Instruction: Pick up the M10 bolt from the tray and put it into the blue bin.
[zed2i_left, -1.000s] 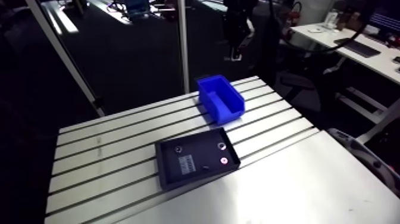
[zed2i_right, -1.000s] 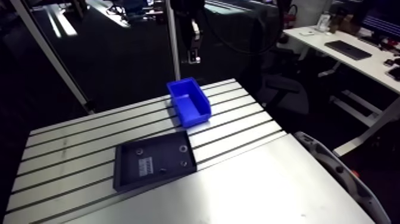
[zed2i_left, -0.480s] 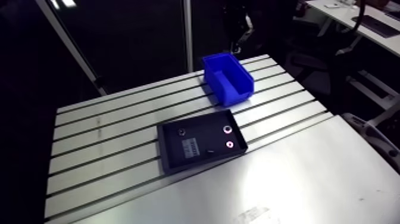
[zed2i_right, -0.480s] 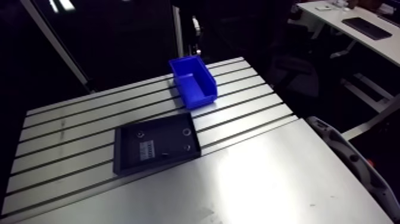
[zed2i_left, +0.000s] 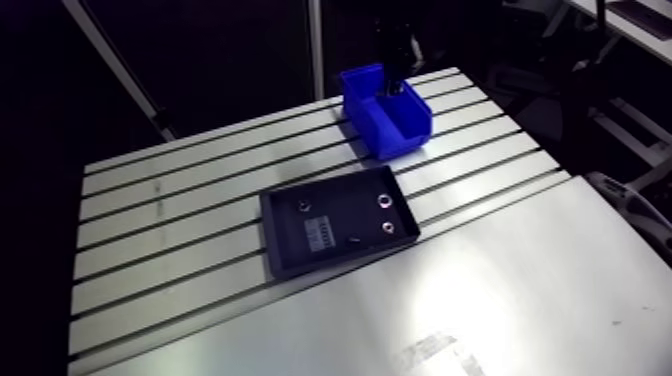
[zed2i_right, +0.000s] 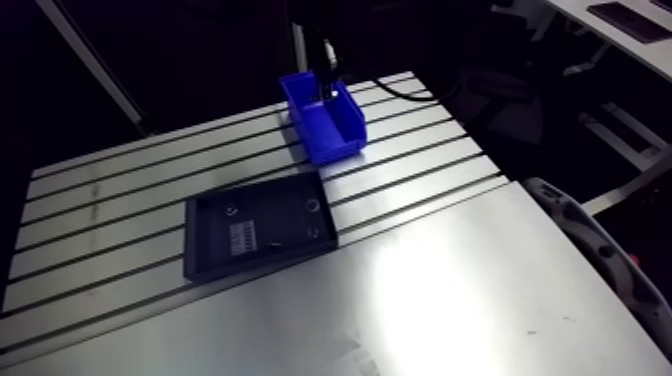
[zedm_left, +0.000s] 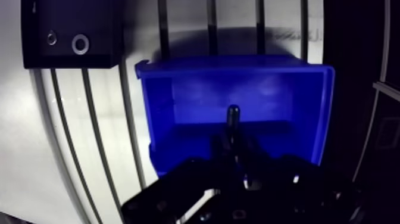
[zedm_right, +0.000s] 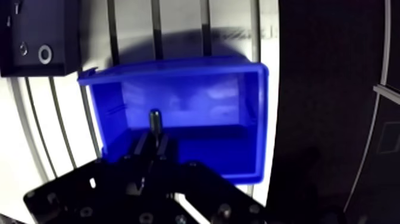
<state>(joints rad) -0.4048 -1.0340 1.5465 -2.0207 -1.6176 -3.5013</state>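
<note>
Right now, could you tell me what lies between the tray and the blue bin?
Only bare slotted table; the arm view shows tray and blue bin apart.

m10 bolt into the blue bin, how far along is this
Pickup looks done: the dark metal bolt is clamped in the two-finger gripper, away from the black flat tray. In hand: it hangs over the open blue plastic bin. Left: release it into the bin.

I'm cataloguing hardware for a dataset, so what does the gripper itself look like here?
The gripper is matte black. It has a broad, angular body dotted with small bright screw heads, and it narrows to two slim, straight fingers. No markings are legible. In the arm view it shows only as a small dark shape.
</note>
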